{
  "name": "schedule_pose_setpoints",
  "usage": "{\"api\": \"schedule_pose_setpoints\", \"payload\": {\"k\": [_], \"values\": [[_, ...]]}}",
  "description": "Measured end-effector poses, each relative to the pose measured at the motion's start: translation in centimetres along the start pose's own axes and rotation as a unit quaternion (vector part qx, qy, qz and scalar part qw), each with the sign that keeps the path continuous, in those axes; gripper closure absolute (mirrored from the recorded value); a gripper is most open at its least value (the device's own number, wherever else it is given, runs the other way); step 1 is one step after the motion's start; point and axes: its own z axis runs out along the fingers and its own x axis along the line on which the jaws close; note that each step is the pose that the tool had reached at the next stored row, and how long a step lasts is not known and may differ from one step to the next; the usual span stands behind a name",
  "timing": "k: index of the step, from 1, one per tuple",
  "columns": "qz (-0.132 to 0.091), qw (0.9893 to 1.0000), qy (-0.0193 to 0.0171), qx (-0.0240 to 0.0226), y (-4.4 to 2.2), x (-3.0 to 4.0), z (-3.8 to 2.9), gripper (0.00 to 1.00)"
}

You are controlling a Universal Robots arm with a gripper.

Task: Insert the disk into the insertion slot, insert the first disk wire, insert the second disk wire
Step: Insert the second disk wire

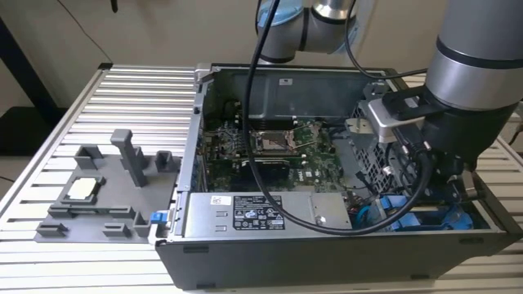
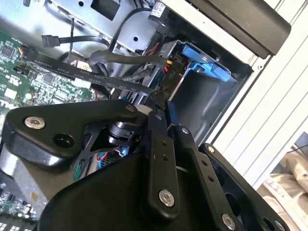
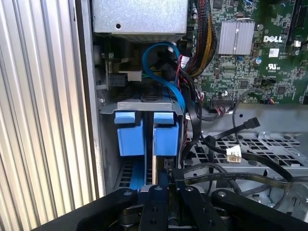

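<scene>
Disk (image 3: 166, 134), by its blue carrier, stands in the drive cage at the near corner of the computer case (image 1: 327, 257), on the exterior view's right; in the first wrist view two blue carrier ends sit side by side there, and I cannot tell whether both belong to one frame; the gripper (image 3: 161, 192) hangs directly over them, close above the cage; how the jaws stand, and whether they have hold of anything, I cannot tell from either wrist view; the insertion slot (image 2: 207, 98) shows as a grey bay with another blue frame edge at its far end; I judge a wire insertion step is in hand, with the carrier already down between the rails but not proven home; to do it well I would keep the push straight into the disk's socket, square to it, and gentle, since a tilted plug would likely bind; the blue cable (image 3: 166, 79) loops just above the carrier, and the black cables (image 3: 216, 144) drape across the cage beside it; either could snag, so I would keep the wrist clear of them
</scene>
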Motion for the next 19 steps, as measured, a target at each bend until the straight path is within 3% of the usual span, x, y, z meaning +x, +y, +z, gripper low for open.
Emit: {"api": "schedule_pose_setpoints", "payload": {"k": [5, 19], "values": [[0.0, 1.0, 0.0, 0.006, 0.12, -0.09, 0.13, 0.84], [0.0, 1.0, 0.0003, 0.0079, 0.31, -0.18, 0.42, 0.84]]}}
